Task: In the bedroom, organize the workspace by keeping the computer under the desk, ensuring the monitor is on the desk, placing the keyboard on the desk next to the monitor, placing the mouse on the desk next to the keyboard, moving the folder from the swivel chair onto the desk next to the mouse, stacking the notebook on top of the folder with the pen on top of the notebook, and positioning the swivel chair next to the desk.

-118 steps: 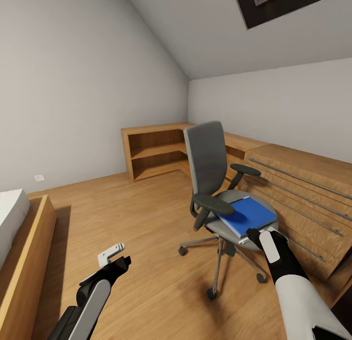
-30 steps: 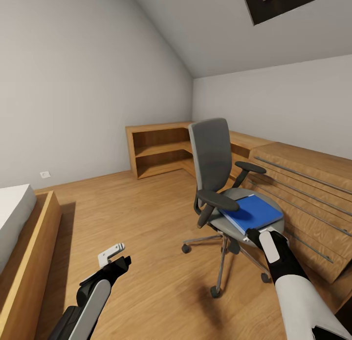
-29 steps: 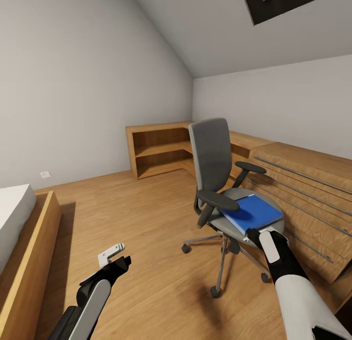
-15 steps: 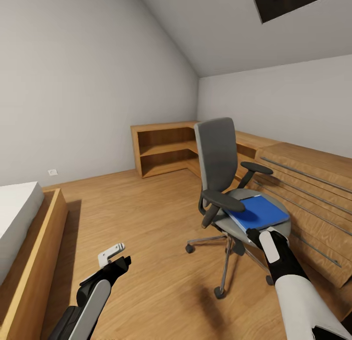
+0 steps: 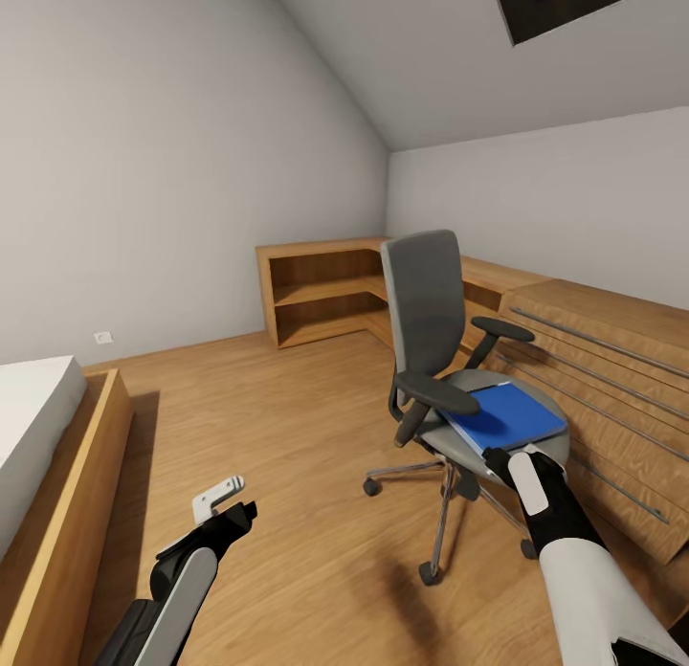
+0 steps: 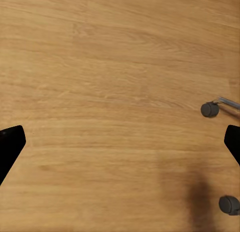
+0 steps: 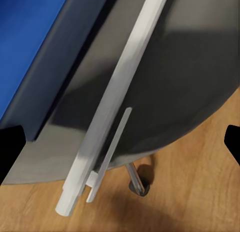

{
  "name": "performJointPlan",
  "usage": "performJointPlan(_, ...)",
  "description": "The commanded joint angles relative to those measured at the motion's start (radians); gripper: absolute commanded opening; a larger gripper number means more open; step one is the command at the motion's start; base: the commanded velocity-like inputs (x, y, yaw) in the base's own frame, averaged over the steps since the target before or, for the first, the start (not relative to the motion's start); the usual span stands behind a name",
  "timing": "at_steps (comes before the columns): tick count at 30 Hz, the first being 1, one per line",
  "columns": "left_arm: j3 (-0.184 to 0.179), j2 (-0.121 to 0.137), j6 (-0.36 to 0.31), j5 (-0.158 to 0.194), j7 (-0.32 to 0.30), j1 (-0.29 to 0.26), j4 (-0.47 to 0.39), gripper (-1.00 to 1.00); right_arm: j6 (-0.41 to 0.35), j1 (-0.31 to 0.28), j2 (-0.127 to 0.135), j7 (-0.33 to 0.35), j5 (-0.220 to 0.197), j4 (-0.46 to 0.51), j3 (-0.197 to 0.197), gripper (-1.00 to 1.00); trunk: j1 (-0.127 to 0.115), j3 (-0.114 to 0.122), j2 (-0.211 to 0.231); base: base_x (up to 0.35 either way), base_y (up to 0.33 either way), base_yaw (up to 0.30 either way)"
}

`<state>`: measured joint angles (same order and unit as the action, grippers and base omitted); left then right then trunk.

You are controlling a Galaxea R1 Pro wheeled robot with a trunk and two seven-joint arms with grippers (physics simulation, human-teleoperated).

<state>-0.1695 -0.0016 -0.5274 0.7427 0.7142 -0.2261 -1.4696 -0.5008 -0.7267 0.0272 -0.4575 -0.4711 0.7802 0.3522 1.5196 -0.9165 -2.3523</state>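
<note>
Black fingertips of the right gripper point(image 5: 496, 458) sit at the front edge of the swivel chair point(image 5: 450, 379) seat; in the right wrist view the two tips lie at opposite edges of the picture, so the jaws stand wide apart, clamped on nothing. Between them in that view lies a white pen point(image 7: 112, 99), resting on the grey seat beside the folder point(image 7: 25, 42). The folder point(image 5: 505, 416) is bright blue and lies flat on the seat, just ahead of the right gripper and under the near black armrest. The chair stands on the wood floor point(image 5: 287, 436) with its chrome base and castors visible, its tall grey back upright. Just beyond it runs a low light-wood cabinet point(image 5: 593, 379) with long bar handles, joined at the corner to an open shelf unit point(image 5: 321, 293). The left gripper point(image 5: 226, 499) hangs over bare floor, well apart from the chair; the left wrist view shows its dark tips spread wide, with two chair castors point(image 6: 210, 110) near one side. A wood-framed bed point(image 5: 48, 475) with a white mattress stands at the far left.
</note>
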Motion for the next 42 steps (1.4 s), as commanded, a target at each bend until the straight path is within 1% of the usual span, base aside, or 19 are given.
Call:
performJointPlan(1,-0.001,0.000,-0.002,0.007,0.008,-0.001,-0.001,1.00,-0.002,0.000,0.000,-0.007,-0.010,0.002,0.000,1.00,0.000,-0.001,0.000,0.000,0.000,0.000)
performJointPlan(13,-0.001,0.000,-0.002,0.007,0.008,0.000,-0.001,1.00,-0.001,0.000,0.000,-0.009,-0.009,0.002,0.000,1.00,0.000,-0.001,0.000,0.000,0.000,0.000)
performJointPlan(17,-0.001,0.000,-0.002,0.008,0.008,-0.001,-0.001,1.00,-0.001,0.000,0.000,-0.009,-0.008,0.002,0.001,1.00,0.015,-0.014,-0.028,0.000,0.000,0.000)
performJointPlan(37,-0.001,0.000,-0.002,0.009,0.008,-0.001,-0.001,1.00,-0.002,0.000,0.000,-0.012,-0.005,0.002,-0.001,1.00,0.015,-0.014,-0.028,0.000,0.000,0.000)
performJointPlan(38,-0.001,0.000,-0.002,0.009,0.008,-0.001,-0.001,1.00,-0.002,0.000,0.000,-0.012,-0.005,0.002,-0.001,-1.00,0.015,-0.014,-0.028,0.000,0.000,0.000)
performJointPlan(42,-0.001,0.000,-0.002,0.009,0.008,-0.001,0.000,1.00,-0.002,0.000,-0.001,-0.013,-0.004,0.002,-0.001,-1.00,0.015,-0.014,-0.028,0.000,0.000,0.000)
